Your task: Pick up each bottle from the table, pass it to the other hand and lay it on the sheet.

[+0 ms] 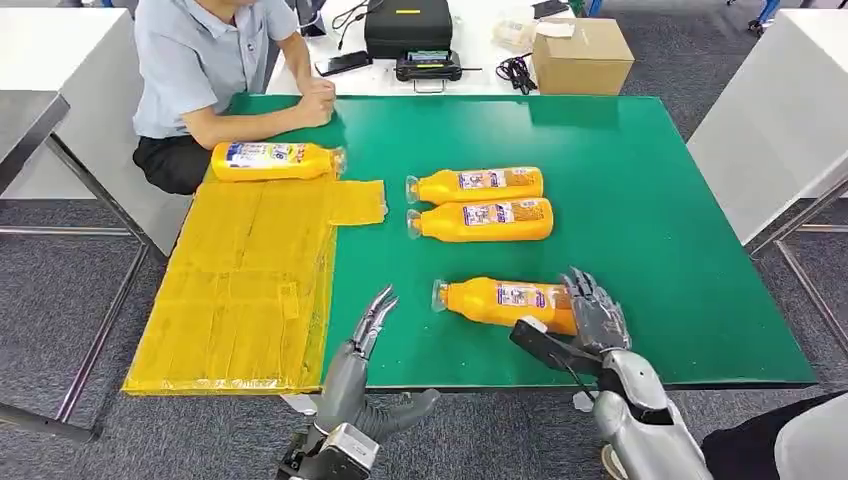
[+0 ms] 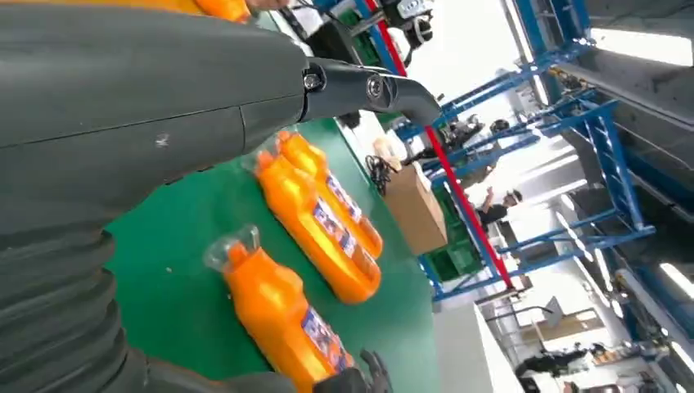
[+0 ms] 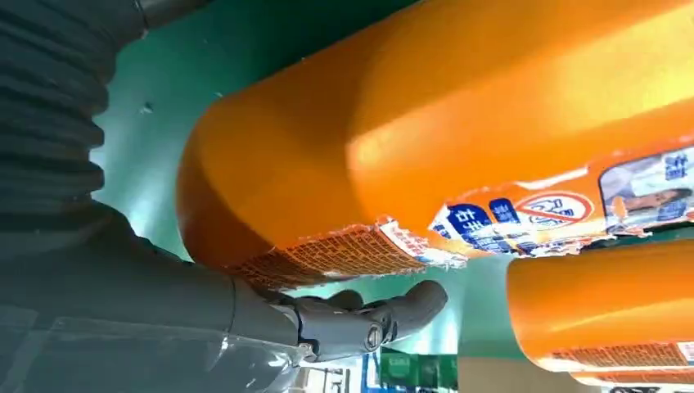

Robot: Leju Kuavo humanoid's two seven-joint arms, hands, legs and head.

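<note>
Head view: we see our right hand (image 1: 595, 305) at the base of the nearest bottle (image 1: 505, 302), lower centre of the frame, fingers draped over the bottle's far end while it lies on the green table (image 1: 650, 200). Those fingers have not yet closed into a real grip; the right wrist view puts the thumb (image 3: 393, 315) tucked under the orange body, touching or nearly touching it. Our left hand (image 1: 370, 330) hovers at the table's near edge, lower left of centre, fingers spread and holding nothing.

Two more bottles (image 1: 478, 203) lie side by side, touching, at mid-frame. A fourth bottle (image 1: 275, 160) rests at the top of the yellow sheet (image 1: 240, 290), upper left, just beside a seated person's forearm (image 1: 260, 118).

We judge the pick-up to be just starting, with three bottles left to move. The hand sits at the very base, so the long neck end could sag or swing on the lift. The smooth, rounded body could roll away from the fingers toward the pair behind it. The label looks torn and loose at its edge in the right wrist view, and fingers closing on it might slide. At the handover, a poorly matched grasp could drop the bottle at the table edge.
</note>
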